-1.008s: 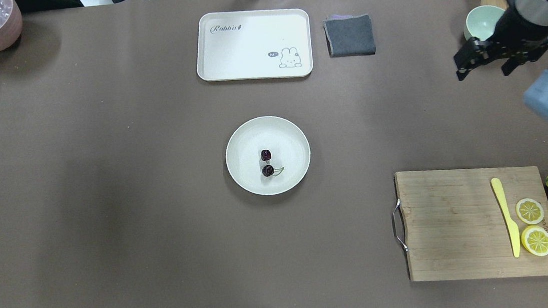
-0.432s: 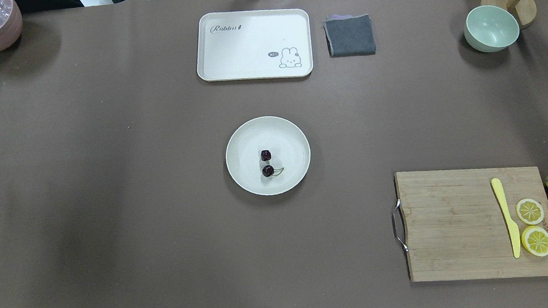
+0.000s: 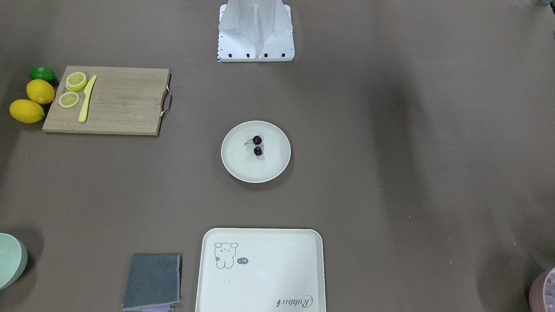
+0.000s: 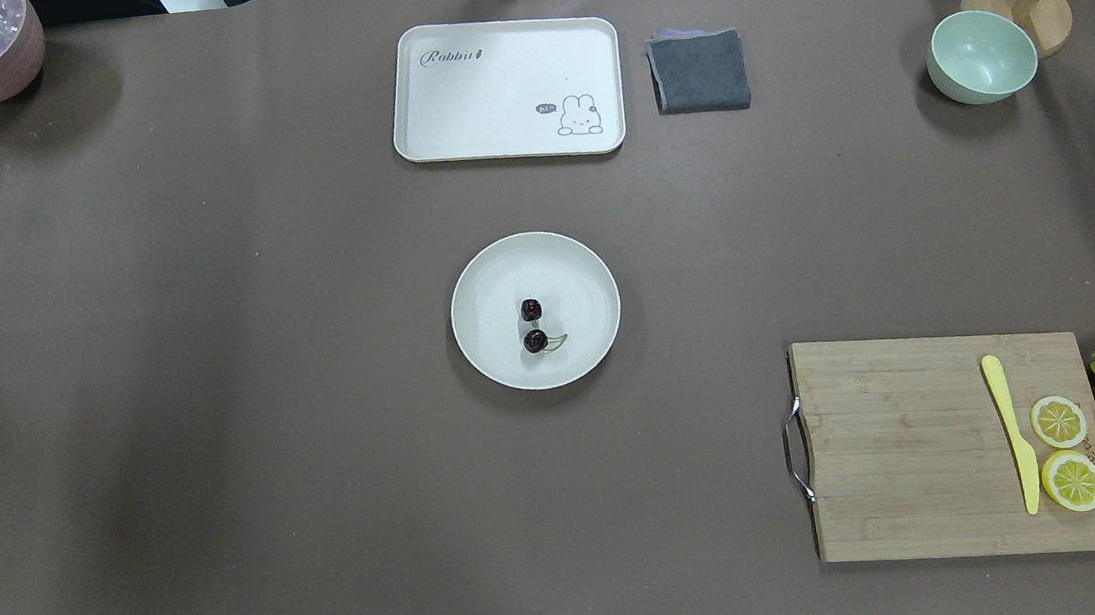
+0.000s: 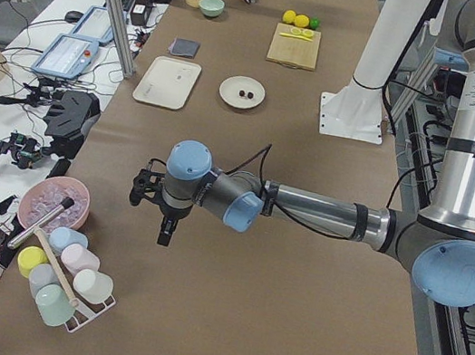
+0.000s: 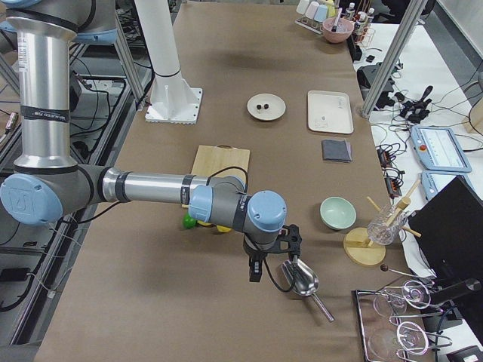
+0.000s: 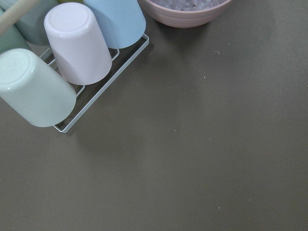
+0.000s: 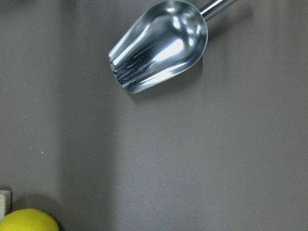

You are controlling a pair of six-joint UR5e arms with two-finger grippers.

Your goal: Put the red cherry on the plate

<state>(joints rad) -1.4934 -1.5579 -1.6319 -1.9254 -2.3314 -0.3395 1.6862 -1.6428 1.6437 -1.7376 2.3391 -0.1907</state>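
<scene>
Red cherry (image 4: 533, 326) on plate (image 4: 486, 293).
Both fruits lie inside the rim, stems joined. Left gripper (image 5: 154, 210) and right gripper (image 6: 270, 257) hang well apart from it; both are open.

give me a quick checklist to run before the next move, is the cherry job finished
1. Red cherry on the plate: ok, both fruits lie inside the rim.
2. Cherry free of any grip: ok, no gripper is near the plate.
3. Left gripper away from the plate: ok, it hangs by the cup rack.
4. Right gripper away from the plate: ok, it hangs by the metal scoop.
5. Either gripper open or shut: both open.
</scene>
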